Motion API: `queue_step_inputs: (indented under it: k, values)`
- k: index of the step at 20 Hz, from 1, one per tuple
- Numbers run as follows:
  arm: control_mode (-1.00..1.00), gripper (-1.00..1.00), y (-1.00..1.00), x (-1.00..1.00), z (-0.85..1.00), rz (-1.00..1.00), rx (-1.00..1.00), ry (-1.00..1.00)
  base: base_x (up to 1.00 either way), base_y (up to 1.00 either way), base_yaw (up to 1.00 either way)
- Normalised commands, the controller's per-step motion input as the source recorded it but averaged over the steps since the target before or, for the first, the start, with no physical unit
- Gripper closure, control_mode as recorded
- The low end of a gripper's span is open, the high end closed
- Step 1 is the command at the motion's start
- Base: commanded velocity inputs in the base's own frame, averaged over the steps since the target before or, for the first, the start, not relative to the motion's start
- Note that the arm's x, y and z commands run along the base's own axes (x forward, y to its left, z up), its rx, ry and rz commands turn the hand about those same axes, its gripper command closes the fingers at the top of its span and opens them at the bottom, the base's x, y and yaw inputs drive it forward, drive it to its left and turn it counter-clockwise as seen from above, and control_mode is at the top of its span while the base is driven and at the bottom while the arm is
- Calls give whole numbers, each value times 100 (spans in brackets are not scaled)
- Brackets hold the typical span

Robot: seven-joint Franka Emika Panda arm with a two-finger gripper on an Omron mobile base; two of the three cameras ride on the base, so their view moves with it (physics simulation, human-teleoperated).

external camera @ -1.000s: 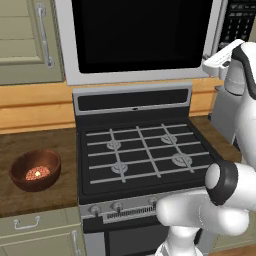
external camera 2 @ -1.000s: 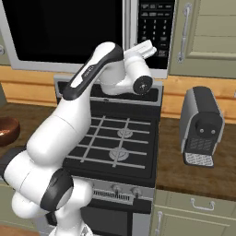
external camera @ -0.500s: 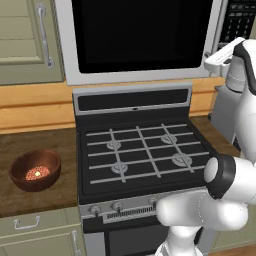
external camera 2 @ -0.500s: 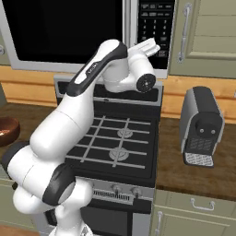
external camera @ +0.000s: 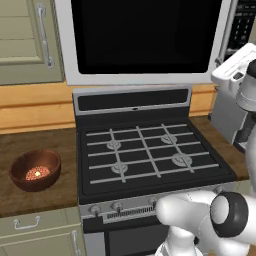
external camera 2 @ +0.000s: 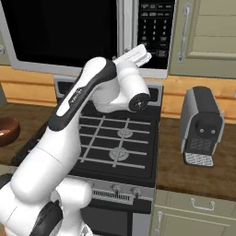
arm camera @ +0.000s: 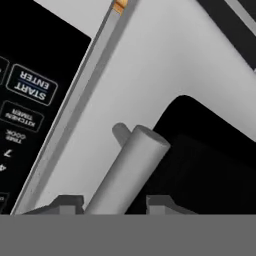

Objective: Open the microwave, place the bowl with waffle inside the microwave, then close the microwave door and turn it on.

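My hand (arm camera: 114, 202) is up at the microwave (external camera: 145, 40), right against the grey bar handle (arm camera: 127, 167) of the microwave door (external camera: 142, 35). In the hand view my two dark fingertips (arm camera: 67, 204) stand on either side of the bar's lower end, close to it, partly spread; whether they actually press on the bar I cannot tell. The door stands slightly ajar from the microwave's frame. To one side of my hand in that view is the dark keypad panel (arm camera: 25, 105), with its START/ENTER key.

Well below my hand and far off to my left, the bowl (external camera: 35, 170) sits on the wooden tabletop (external camera: 35, 195), beside the black gas stove (external camera: 150, 155). Inside the bowl lies the waffle (external camera: 37, 173), a small orange piece at the bottom, well within the rim.

Below my hand and to my right, a grey coffee machine (external camera 2: 203, 126) stands on the tabletop beside the stove, with a beige cabinet (external camera 2: 205, 32) above it.
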Motion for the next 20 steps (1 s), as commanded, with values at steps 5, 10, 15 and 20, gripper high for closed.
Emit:
queue_step_inputs:
  k: [5,10,15,20]
  values:
    - [-100,100,1,-100,-17,22,-19,-16,0,0,0]
    - [-100,-100,-6,-100,-32,29,-35,-8,0,0,0]
    - [-100,-100,-82,-100,-8,37,-27,-14,0,0,0]
    - [-100,-100,-68,19,-22,25,-28,-10,0,0,0]
